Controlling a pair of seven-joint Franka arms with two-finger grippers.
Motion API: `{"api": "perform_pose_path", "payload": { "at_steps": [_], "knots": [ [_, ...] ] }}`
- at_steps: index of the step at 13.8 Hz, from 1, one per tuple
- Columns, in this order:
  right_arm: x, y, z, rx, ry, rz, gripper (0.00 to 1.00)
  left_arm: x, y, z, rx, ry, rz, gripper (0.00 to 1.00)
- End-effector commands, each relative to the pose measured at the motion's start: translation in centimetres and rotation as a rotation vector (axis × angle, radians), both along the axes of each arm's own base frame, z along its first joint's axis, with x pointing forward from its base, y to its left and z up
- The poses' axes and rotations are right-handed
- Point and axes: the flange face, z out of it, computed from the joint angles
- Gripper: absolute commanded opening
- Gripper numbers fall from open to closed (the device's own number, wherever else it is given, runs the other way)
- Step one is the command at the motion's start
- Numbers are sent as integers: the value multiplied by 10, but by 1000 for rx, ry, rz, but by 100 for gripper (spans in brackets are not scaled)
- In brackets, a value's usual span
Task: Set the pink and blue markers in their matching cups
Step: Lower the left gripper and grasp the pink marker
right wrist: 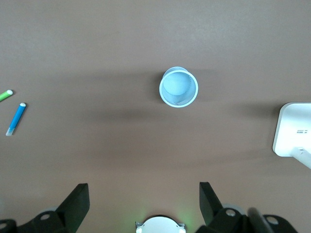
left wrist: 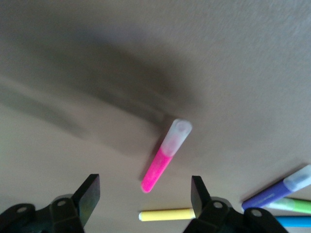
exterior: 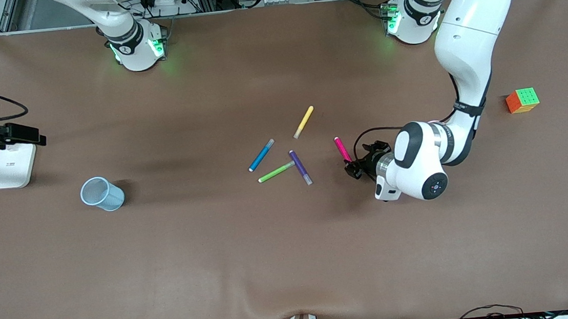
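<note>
The left gripper (exterior: 352, 168), fingers spread apart, sits low by the slim hot-pink felt marker (exterior: 342, 149), which lies on the brown table (exterior: 221, 267) just ahead of its fingertips, in line with the gap. The right gripper (right wrist: 141, 204), also spread, waits high over the upright pale blue translucent plastic cup (right wrist: 179, 87).

The left tool (exterior: 354, 166) sits low, its fingers spread wide, at the end of the pink marker (exterior: 343, 149) nearer the front camera, with bare worktop (exterior: 293, 261) all round that pen. Near the middle of the table, the purple marker (exterior: 300, 167), green marker (exterior: 276, 172), blue marker (exterior: 261, 155) and yellow marker (exterior: 304, 122) lie clustered, leaving narrow gaps. The blue cup (exterior: 102, 194) stands alone, open worktop around it. The right tool (right wrist: 143, 206) hangs open high over it.
</note>
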Motion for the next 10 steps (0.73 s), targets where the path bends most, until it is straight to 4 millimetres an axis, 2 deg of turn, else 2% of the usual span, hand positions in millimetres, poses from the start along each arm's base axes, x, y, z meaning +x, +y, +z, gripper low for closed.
{"api": "perform_pose_path", "payload": {
  "at_steps": [1,3,5,8,10],
  "knots": [
    [4,-7,-4,-36,13,9,100,7,-9,-9,-6,-14,29,71],
    [8,-6,-8,-44,10,20,100,7,-10,-10,-6,-14,28,64],
    [18,2,-17,-92,-12,49,100,6,-10,-14,-4,-16,28,64],
    [22,29,-27,-127,2,76,100,6,-10,-23,-1,-22,35,58],
    [21,46,-33,-144,19,1,100,7,-9,-28,1,-27,39,52]
  ]
}}
